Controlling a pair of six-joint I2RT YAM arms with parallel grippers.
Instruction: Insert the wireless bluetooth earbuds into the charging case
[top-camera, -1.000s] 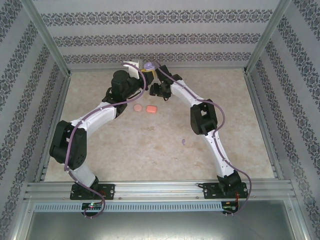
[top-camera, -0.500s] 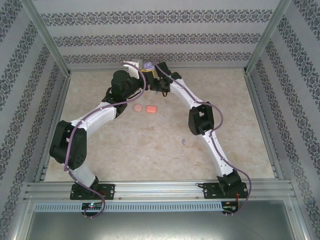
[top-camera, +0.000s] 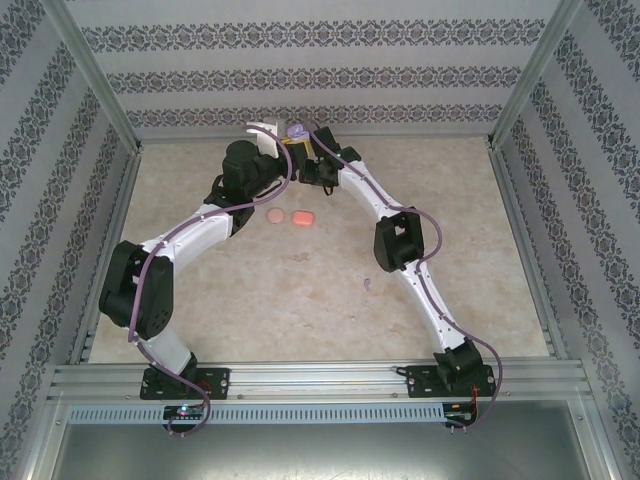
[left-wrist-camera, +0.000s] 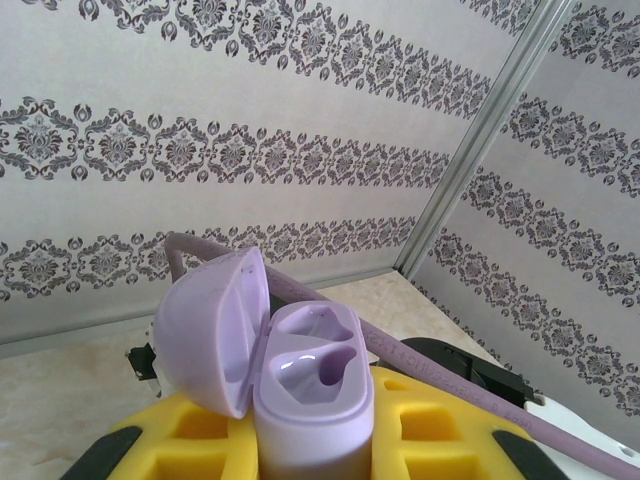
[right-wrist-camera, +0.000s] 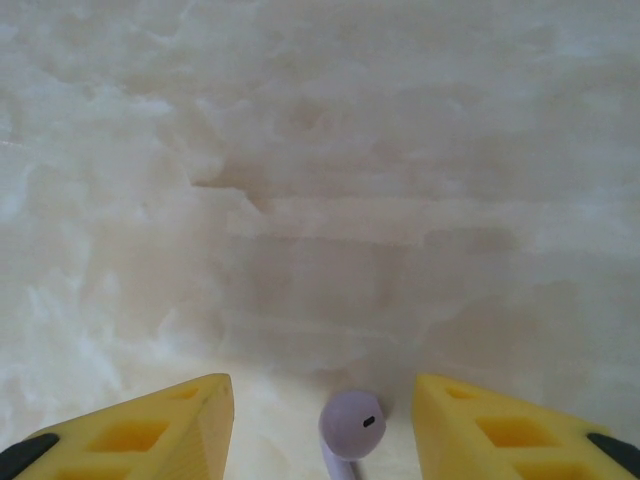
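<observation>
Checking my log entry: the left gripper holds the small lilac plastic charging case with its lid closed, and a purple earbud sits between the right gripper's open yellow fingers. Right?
No: the left wrist view shows the left gripper holding the small lilac plastic charging case with its lid open. The purple earbud does sit between the right gripper's open yellow fingers.

Bright, even, diffuse light, faint soft shadow beside purple earbud (right-wrist-camera: 352, 428), slightly hazy

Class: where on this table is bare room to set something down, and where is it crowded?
Bare: the strip between the right arm and the right wall; the near middle between the arms, bar one earbud. Crowded: far middle, around the purple case and pink case.
</observation>
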